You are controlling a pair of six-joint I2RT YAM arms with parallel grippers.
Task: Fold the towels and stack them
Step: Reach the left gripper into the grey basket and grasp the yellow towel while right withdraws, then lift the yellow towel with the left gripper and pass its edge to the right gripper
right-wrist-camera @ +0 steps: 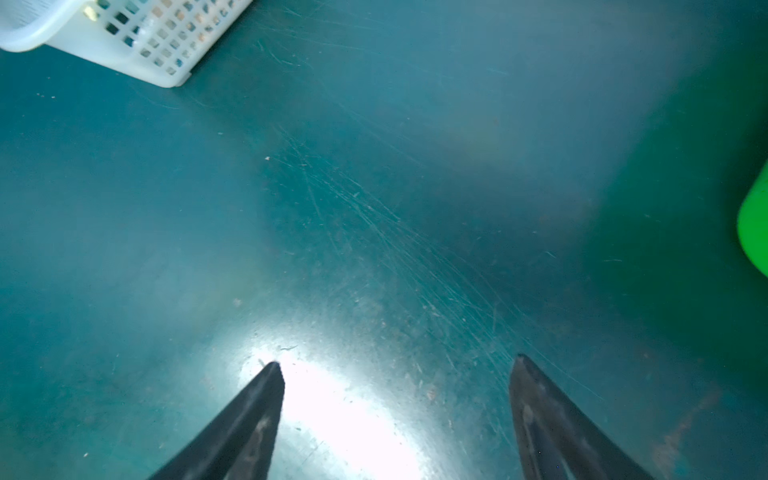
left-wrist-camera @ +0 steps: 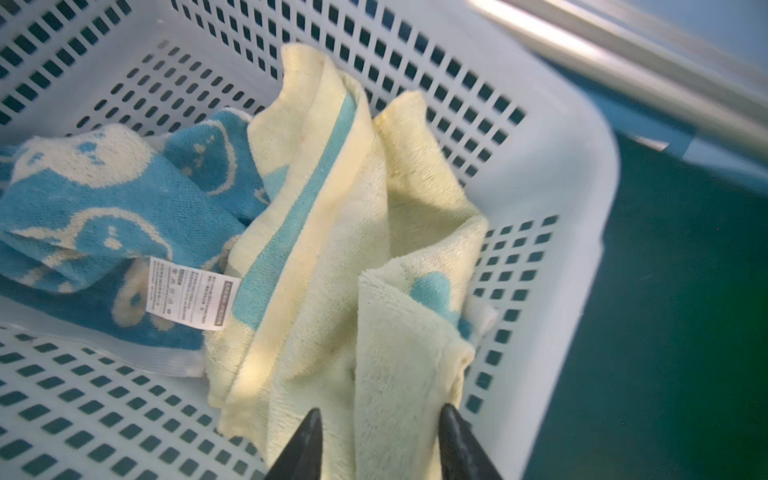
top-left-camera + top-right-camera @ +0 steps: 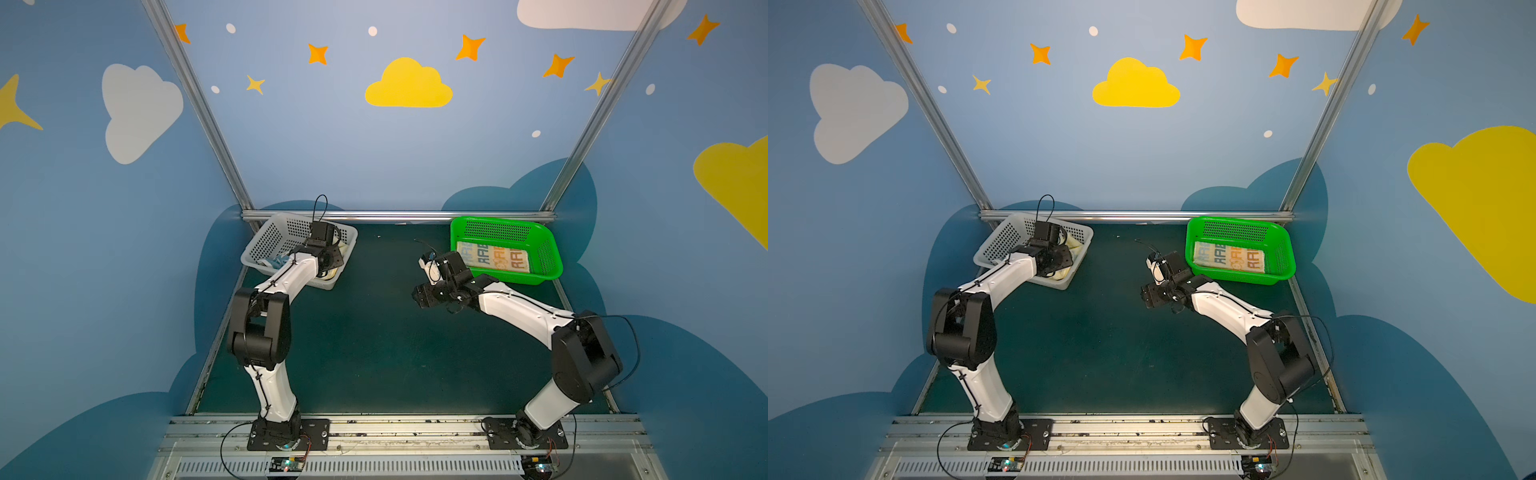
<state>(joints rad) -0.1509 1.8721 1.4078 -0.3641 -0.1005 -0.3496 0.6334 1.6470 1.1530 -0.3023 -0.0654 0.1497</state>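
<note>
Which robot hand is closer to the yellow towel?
Left. The left gripper has the yellow towel between its fingers, in the white basket; the right gripper hangs open over the table, far away.

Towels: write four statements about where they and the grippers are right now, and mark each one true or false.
1. The striped towel lies flat in the green basket. True.
2. The right gripper holds the blue rabbit towel. False: it is open over the bare table and holds nothing; that towel lies in the white basket.
3. The left gripper has a fold of the yellow towel between its fingers. True.
4. The yellow towel is spread out on the table. False: it is crumpled in the white basket, beside the blue rabbit towel.
</note>
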